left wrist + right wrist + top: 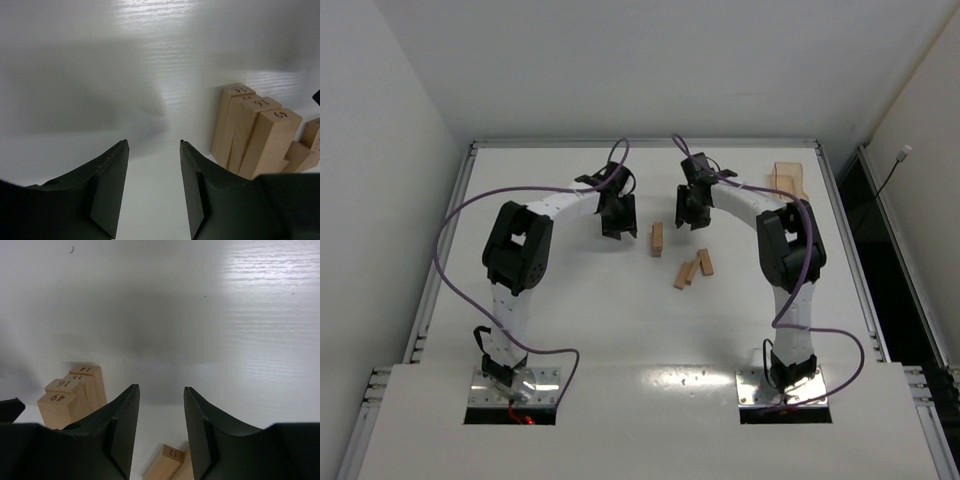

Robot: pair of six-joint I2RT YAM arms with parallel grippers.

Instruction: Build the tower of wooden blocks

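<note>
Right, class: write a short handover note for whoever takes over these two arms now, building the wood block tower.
Fingers: left gripper open, empty, left of the block row; right gripper open, empty, on its right.
Blocks: four numbered ones stand side by side in the row; loose blocks lie close by, to its right.
Done: apparently one layer.
Left: stack the loose blocks on top, probably crosswise.

Bright, even light — glare streaks the white table, soft shadows beneath
</note>
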